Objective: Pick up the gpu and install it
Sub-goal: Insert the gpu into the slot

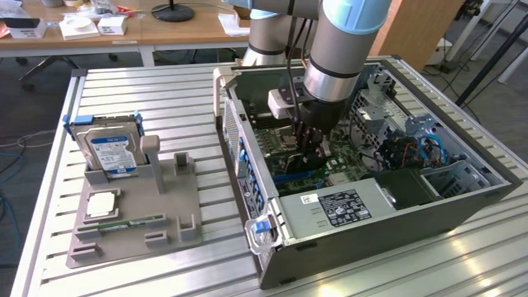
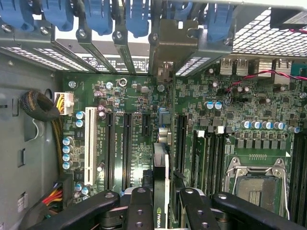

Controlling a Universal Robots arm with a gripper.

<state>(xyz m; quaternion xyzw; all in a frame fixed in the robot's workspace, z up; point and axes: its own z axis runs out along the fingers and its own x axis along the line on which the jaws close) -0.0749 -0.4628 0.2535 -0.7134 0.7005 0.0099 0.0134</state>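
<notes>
Inside the open dark-grey computer case (image 1: 387,238), which lies on its side on the ribbed aluminium bench (image 1: 148,93), the black-fingered claw (image 1: 313,148) pinches the thin, flat, dark gpu (image 2: 160,177) across its two faces. In the wrist view the card is seen edge-on between the fingers (image 2: 139,211), standing upright over the green motherboard (image 2: 144,96). Whether its lower edge touches a slot I cannot tell, because the card hides what lies under it.

The step in hand looks like seating the card. It would go best with the card kept square to the board and its connector edge lined up exactly over one slot. The bracket end should meet its opening in the case wall. Pressure should go straight down and evenly, so that neither end enters first. Any tilt or sideways drift could wedge the card against neighbouring parts.

The card's long axis runs parallel to the long black expansion slots (image 2: 111,148), which lie on either side of it. Its far end points toward the wall with the row of blue plastic latches (image 2: 139,19).
</notes>
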